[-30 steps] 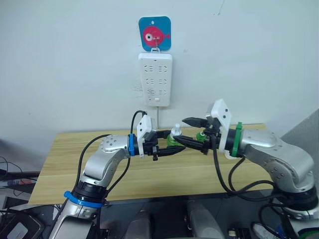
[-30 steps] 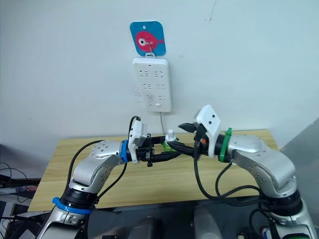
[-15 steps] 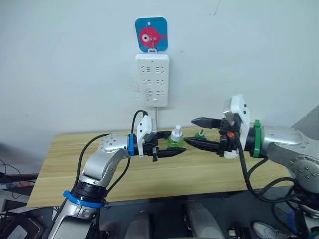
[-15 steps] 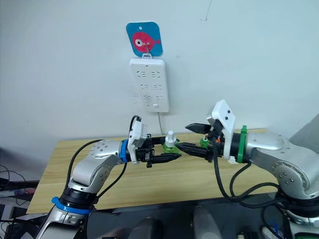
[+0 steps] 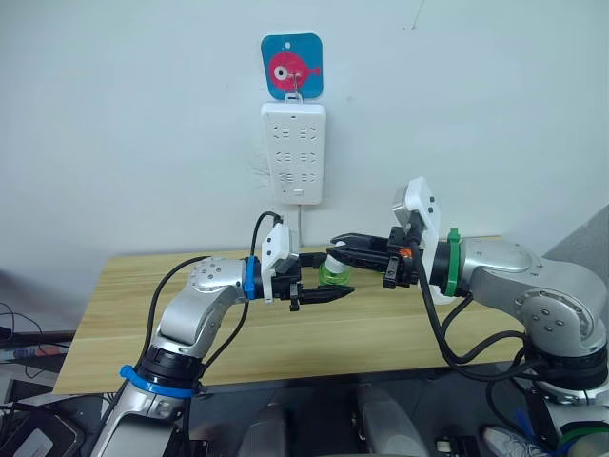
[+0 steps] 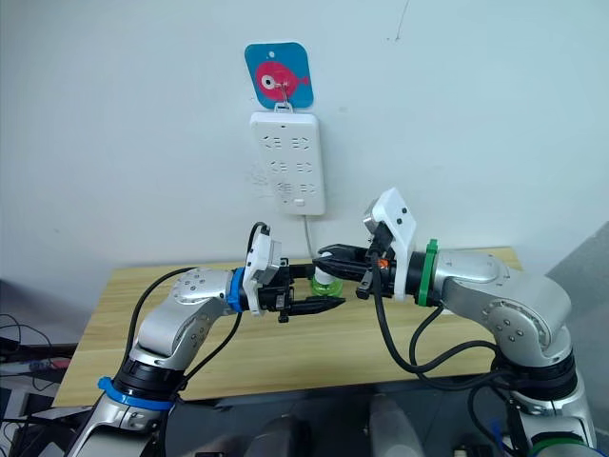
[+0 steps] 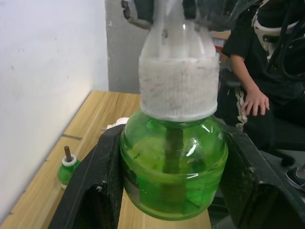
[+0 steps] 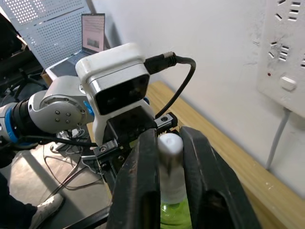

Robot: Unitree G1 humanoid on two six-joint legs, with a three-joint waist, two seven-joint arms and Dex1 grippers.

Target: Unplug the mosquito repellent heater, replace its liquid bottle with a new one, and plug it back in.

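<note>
the green liquid bottle (image 7: 174, 167) stands upright in the air above the wooden worktop (image 5: 133, 314), its long way going up and down, with the white cap (image 8: 169, 143) on top. the left claw (image 5: 324, 278) is clamped on the round green belly, one black finger (image 7: 97, 191) on each side. the right claw (image 5: 344, 244) is closed on the white cap from the other side, and its two black fingers (image 8: 140, 186) squeeze the cap between them. both claws meet in front of the wall, below the long white power strip (image 5: 294, 152), which hangs under a blue tag with a pink fish (image 5: 292, 66).

the top of the cap is cut off in the left wrist view, and the right claw looks blurry there. a thin dark stick runs down inside the green liquid. a second small green bottle (image 7: 68, 169) with a bare stick on top stands on the worktop near the wall. a person in dark clothes (image 7: 252, 86) sits behind, partly hidden by the claw.

half a second ago the right claw was open and just beside the bottle. now it has come in and shut on the cap.
</note>
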